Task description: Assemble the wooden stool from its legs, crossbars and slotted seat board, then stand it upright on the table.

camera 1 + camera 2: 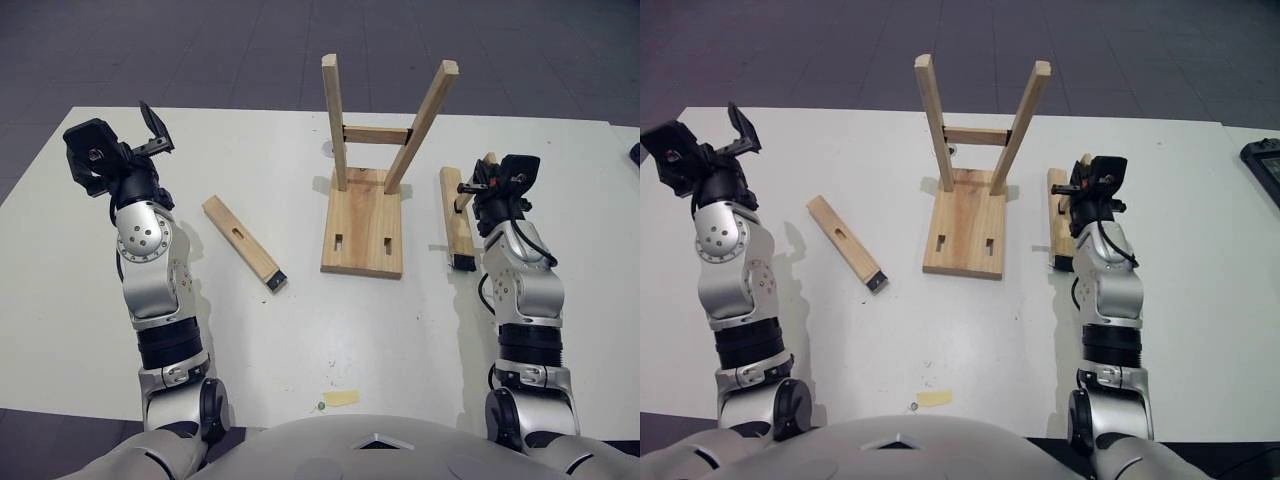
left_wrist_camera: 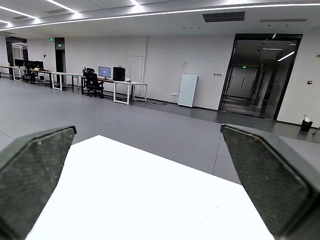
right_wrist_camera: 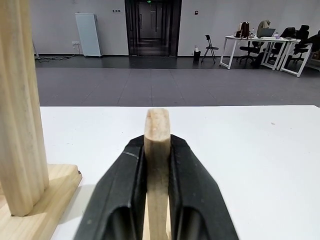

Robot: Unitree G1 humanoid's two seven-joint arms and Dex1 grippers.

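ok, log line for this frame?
seat board: two fitted legs, one fitted crossbar | left gripper: jaws open | right gripper: jaws shut on loose crossbar | two loose legs flat

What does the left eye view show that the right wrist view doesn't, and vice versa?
Left eye: the open left hand, a loose slotted leg lying left of the seat board, and the crossbar joining two standing legs. Right wrist: close-up of the right hand shut on a wooden piece, plus a doorway behind. Both: seat board, one standing leg, the white table.
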